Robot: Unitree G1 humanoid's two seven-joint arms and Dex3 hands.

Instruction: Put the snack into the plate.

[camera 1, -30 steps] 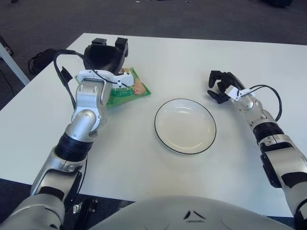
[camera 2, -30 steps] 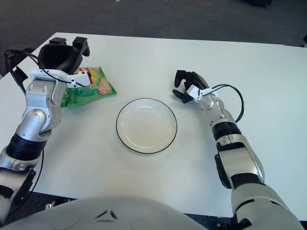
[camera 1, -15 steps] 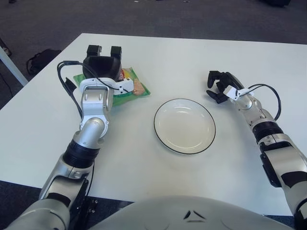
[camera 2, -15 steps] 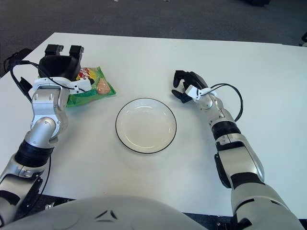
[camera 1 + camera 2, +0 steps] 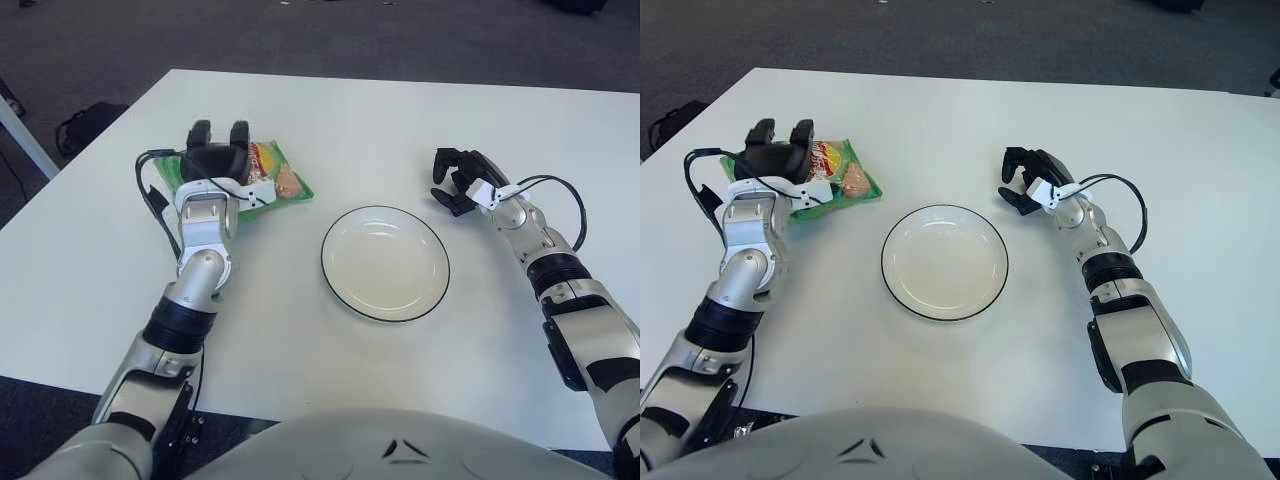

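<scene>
Sitting right over the green crinkly plastic snack bag [image 5: 272,183], the left hand [image 5: 218,160] has its black fingers spread apart, nothing clamped yet as far as I can see. Bag's flat on the white table [image 5: 350,110], poking out to that hand's right, with the round white black-rimmed plate [image 5: 385,262] further right. Right hand [image 5: 458,178] shows beyond the plate's far right edge, fingers curled together and holding nothing.

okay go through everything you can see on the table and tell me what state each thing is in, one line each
Snack bag: lying flat on the table, left of the plate, partly covered by the left hand.
Plate: upright on the table, nothing in it.
Left hand: over the snack bag, fingers spread, no grasp visible.
Right hand: shows right of the plate, fingers curled, holding nothing.
</scene>
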